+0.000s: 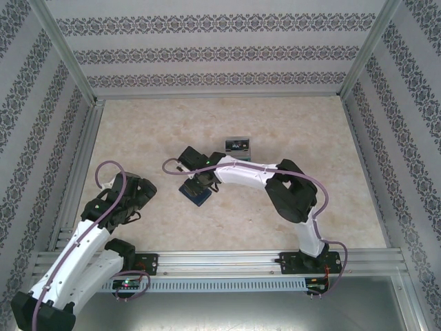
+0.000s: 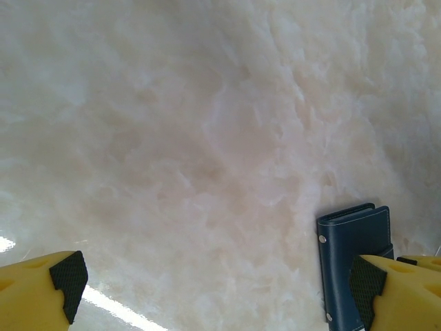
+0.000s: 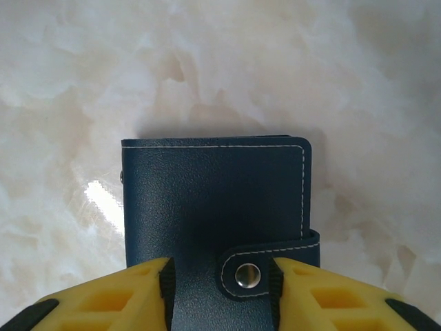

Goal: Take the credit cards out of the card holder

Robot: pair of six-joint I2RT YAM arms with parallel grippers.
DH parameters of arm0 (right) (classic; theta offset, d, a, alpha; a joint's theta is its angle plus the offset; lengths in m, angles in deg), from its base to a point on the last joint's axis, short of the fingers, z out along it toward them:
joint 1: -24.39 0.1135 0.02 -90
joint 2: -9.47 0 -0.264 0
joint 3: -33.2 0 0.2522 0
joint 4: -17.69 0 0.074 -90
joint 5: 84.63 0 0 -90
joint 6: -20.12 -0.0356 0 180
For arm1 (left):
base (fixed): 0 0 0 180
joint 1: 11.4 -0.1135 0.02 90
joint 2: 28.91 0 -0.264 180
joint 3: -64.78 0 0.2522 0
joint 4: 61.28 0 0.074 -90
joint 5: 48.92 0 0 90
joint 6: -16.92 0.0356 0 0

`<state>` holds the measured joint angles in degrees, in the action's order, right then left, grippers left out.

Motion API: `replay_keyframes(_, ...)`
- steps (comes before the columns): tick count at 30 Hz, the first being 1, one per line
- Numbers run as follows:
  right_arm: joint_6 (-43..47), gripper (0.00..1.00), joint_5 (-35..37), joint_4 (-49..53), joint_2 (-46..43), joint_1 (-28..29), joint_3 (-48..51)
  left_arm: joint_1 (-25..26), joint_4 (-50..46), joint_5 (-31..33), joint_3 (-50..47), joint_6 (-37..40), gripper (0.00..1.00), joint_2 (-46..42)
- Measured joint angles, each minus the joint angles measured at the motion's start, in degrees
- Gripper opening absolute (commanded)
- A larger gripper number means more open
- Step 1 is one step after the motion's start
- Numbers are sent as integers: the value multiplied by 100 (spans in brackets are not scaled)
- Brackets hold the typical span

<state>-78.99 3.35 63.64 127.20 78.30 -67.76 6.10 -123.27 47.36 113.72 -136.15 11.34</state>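
— How far along is this?

— Barely started, I'd say. The card holder (image 3: pixel 213 200) lies flat on the surface (image 1: pixel 296 131), folded shut, with its clasp tab (image 3: pixel 269 265) snapped down.

— Any cards out?

— None that I can see. A small dark box (image 1: pixel 236 145) with light marks stands on the surface beyond the card holder, apart from it. If any cards exist, they are inside the closed fold.

— And the arms?

— The right gripper (image 3: pixel 220 293) is low over the card holder, jaws partly spread to either side of the snap, gripping nothing that I can make out; whether the pads touch the leather I cannot tell. The left gripper (image 2: pixel 217 276) is spread wide and empty, well off to the left of the card holder.

— So what's left?

— Unsnapping the tab, opening the fold, and pulling out whatever is inside.
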Motion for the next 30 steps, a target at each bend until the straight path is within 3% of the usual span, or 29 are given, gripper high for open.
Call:
replay_keyframes(9, 164, 49, 2, 66, 131, 0, -17, 0, 2, 0, 0, 0, 99, 92)
replay_keyframes(11, 197, 46, 13, 63, 131, 0, -2, 0, 2, -2, 2, 0, 99, 96)
replay_keyframes(14, 232, 31, 46, 66, 131, -2, 7, 0, 4, -2, 0, 0, 99, 103)
replay_keyframes(18, 258, 19, 61, 63, 131, 0, 7, 0, 4, -4, 0, 2, 100, 144)
replay_keyframes(21, 256, 1, 76, 59, 120, -2, 7, 0, 11, -24, 2, 4, 99, 153)
replay_keyframes(27, 33, 0, 28, -2, -2, -17, 92, 0, 332, -387, -9, 155, 95, 289)
replay_keyframes(30, -262, 0, -190, -92, -175, -101, 286, 0, 680, -745, -37, 271, 80, 490)
